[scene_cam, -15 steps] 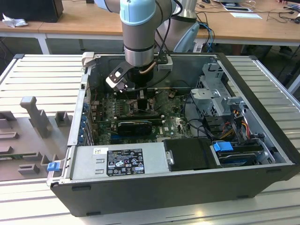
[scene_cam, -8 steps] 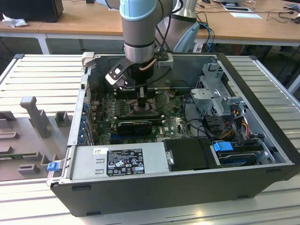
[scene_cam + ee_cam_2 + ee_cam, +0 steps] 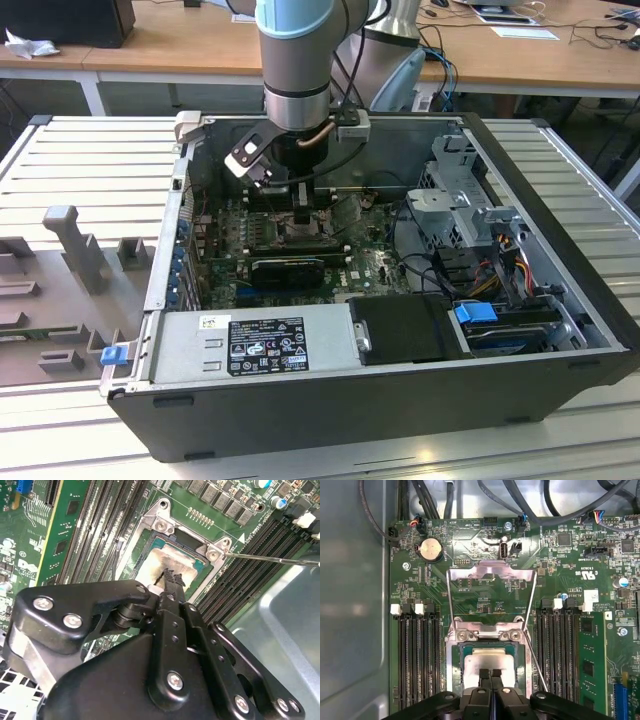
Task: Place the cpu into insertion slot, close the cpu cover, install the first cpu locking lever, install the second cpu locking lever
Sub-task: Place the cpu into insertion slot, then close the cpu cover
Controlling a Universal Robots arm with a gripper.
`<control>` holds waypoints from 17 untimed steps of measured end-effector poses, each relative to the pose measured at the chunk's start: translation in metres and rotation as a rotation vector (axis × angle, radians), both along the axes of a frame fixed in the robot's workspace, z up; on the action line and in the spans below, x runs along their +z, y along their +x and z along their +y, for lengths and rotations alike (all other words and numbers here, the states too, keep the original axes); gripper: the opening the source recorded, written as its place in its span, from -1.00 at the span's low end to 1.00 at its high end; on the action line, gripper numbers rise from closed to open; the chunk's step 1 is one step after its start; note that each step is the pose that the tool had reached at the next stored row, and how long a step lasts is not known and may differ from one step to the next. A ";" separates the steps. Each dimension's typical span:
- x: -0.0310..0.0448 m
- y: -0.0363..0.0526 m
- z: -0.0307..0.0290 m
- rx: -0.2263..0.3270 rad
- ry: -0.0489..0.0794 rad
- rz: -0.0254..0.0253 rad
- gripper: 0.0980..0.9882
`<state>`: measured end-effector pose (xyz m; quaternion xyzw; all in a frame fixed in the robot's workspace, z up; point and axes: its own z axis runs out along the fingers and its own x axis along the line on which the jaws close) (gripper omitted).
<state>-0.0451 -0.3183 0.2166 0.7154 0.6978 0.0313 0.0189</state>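
The cpu (image 3: 490,657), a silver-topped square chip, lies flat in the insertion slot (image 3: 456,655) on the green motherboard; the second wrist view has the cpu (image 3: 165,562) and the slot (image 3: 162,526) too. My gripper (image 3: 490,674) is shut, its two black fingertips (image 3: 172,577) pressed together right over the chip's top with nothing between them. The cpu cover (image 3: 492,572), a thin silver frame, is swung open away from the slot, with the board showing through its window. In the exterior view my gripper (image 3: 305,215) reaches down into the open computer case.
A thin metal lever rod (image 3: 536,665) (image 3: 270,558) sticks out beside the slot. Long black memory slots (image 3: 417,655) flank it on both sides. A power supply box (image 3: 255,345), a black card (image 3: 290,270) and a drive cage (image 3: 460,200) crowd the case.
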 end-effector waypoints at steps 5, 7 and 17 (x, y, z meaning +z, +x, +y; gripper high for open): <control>0.0047 0.0000 0.0000 0.000 0.000 0.0000 -0.98; 0.0071 0.0000 0.0000 0.000 0.000 -0.0001 -0.98; 0.0163 0.0065 0.0000 0.000 0.000 0.0003 -0.98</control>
